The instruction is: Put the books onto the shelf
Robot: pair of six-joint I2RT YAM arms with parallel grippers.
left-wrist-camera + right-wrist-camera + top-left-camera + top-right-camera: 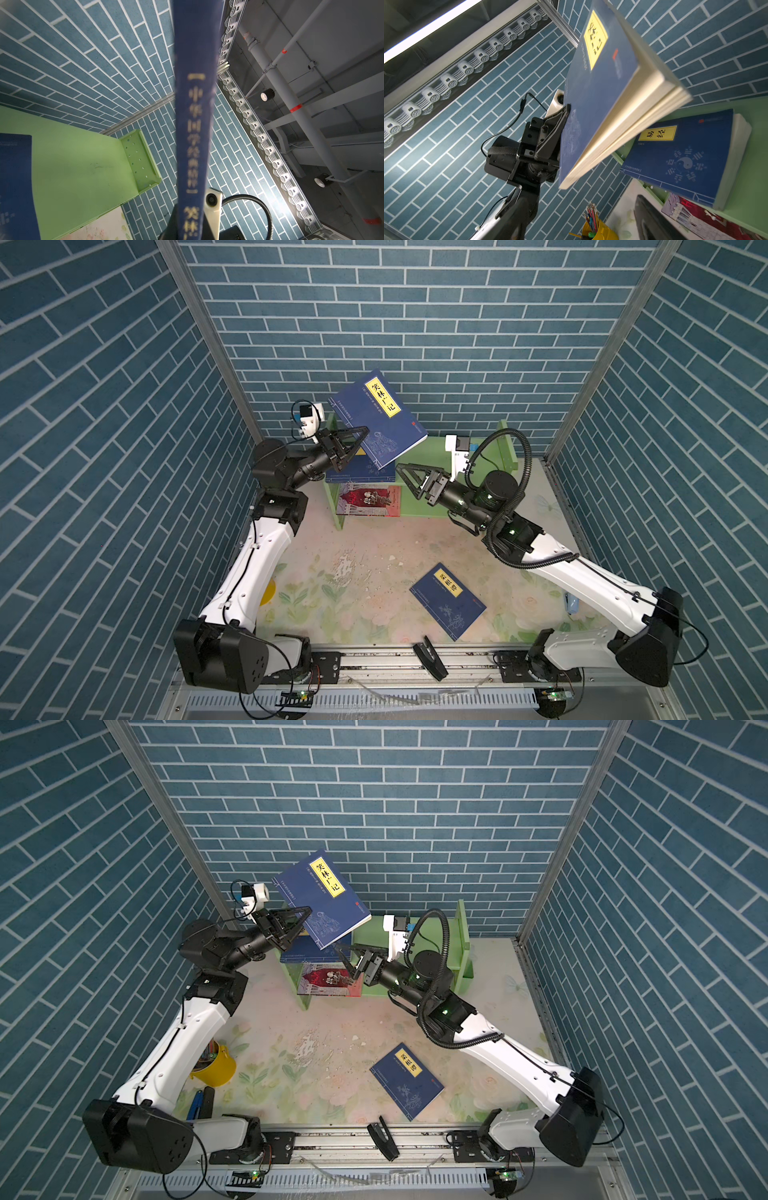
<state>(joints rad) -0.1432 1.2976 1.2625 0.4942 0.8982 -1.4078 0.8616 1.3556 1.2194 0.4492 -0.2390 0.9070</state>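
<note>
Left gripper [360, 440]: yours is clenched on the raised book [380, 414]'s spine edge, with one finger hidden behind the cover.
Right gripper [405, 480]: released and empty, just under that book.
Raised book label: "笑林广记", above the shelf [432, 499].
Upper-tier book [679, 158]: "易经".
Table book [448, 600]: title hard to read.

In both top views the held book [380, 418] covered most of the blue book [365, 473] on the shelf [434, 448]. In a top view the left arm [257, 564] hid nearly all of the yellow cup [271, 592]. In the left wrist view the held book's spine lettering was blurred.
</note>
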